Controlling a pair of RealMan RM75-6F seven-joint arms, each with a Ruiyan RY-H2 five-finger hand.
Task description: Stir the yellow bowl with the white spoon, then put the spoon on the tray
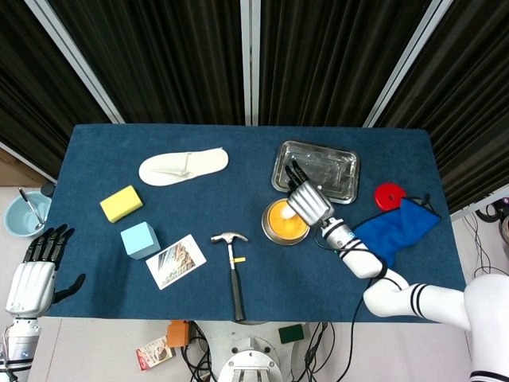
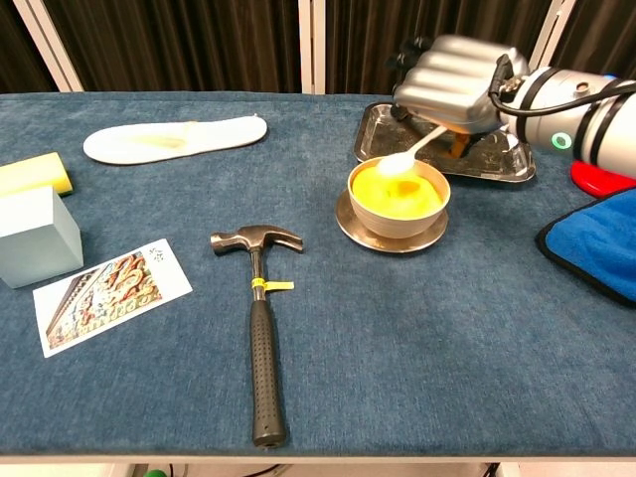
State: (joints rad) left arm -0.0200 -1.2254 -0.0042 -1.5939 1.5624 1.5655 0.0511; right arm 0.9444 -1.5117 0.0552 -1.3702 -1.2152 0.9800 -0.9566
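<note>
While the right hand worked: a blue tabletop (image 2: 417,358) carried everything, described below from front to back.
Hammer: a black-handled hammer (image 2: 260,328) lay nearest the front edge, head pointing away.
Photo card: a printed card (image 2: 109,293) lay flat to the hammer's left.
Blocks: a pale blue block (image 2: 35,237) stood behind the card, a yellow sponge (image 2: 35,174) beyond it.
Blue cloth: a folded cloth (image 2: 596,248) sat at the right edge.
Yellow bowl: the yellow bowl (image 2: 397,197) stood on a metal saucer (image 2: 358,227), centre right.
White spoon: the white spoon (image 2: 407,154) was lifted, its bowl just above the yellow bowl's far rim.
Right hand: the right hand (image 2: 457,84) hovered above the tray's near edge, fingers grasping the spoon handle.
Tray: the metal tray (image 2: 373,129) lay just behind the bowl.
Slipper: a white slipper (image 2: 174,137) lay far left.
Left hand: the left hand (image 1: 36,270) hung off the tabletop, fingers released and spread.
</note>
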